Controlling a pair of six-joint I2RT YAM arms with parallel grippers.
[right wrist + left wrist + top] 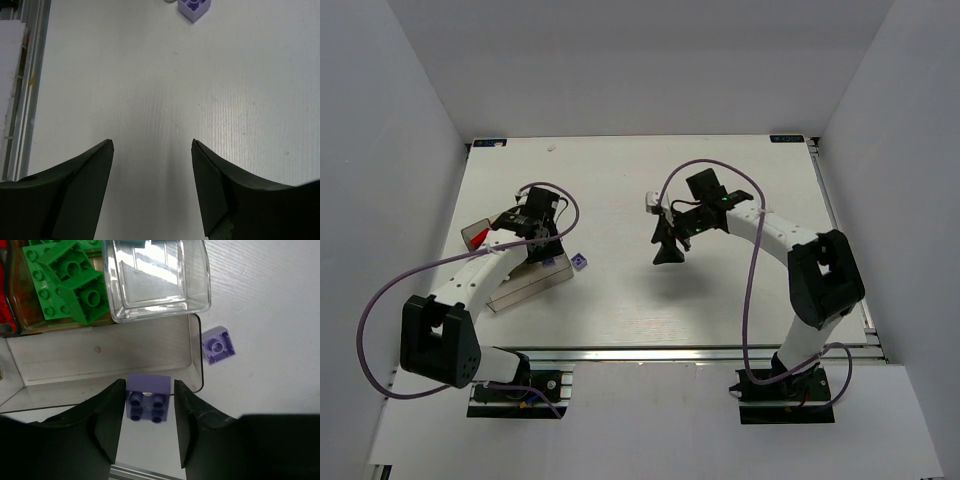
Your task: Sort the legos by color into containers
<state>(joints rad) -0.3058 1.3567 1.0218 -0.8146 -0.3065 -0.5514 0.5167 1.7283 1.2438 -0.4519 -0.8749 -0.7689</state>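
Jaws of the left tool (148,405) are standing partly closed and pinching a light purple brick (148,384) by two opposite sides. The held brick is filling the whole gap between the black fingers (107,420). Just ahead of this tool the clear container (100,357) is lying on the white counter (270,315), and the held brick is hanging over the container's near rim.

Farther ahead and to the tool's left, green bricks (65,280) are lying piled in a tan-floored compartment. A sliver of a red piece (4,290) is showing beyond them at the frame's edge. Straight ahead of the tool, a clear-walled compartment (155,285) is catching the light.

Ahead and to the tool's right, a second light purple brick (217,345) is resting underside-up on the counter, just beside the container's outer wall and outside every compartment.

The right tool (151,144) is hanging above bare counter, well apart from the container. Its jaws are standing wide and gripping nothing. The second light purple brick is showing far ahead of it and slightly to its right, at the top edge of its wrist view, partly cut off by the frame. In the top view the two tools are pointing toward each other across the counter, with that loose brick lying between them, much nearer the left one
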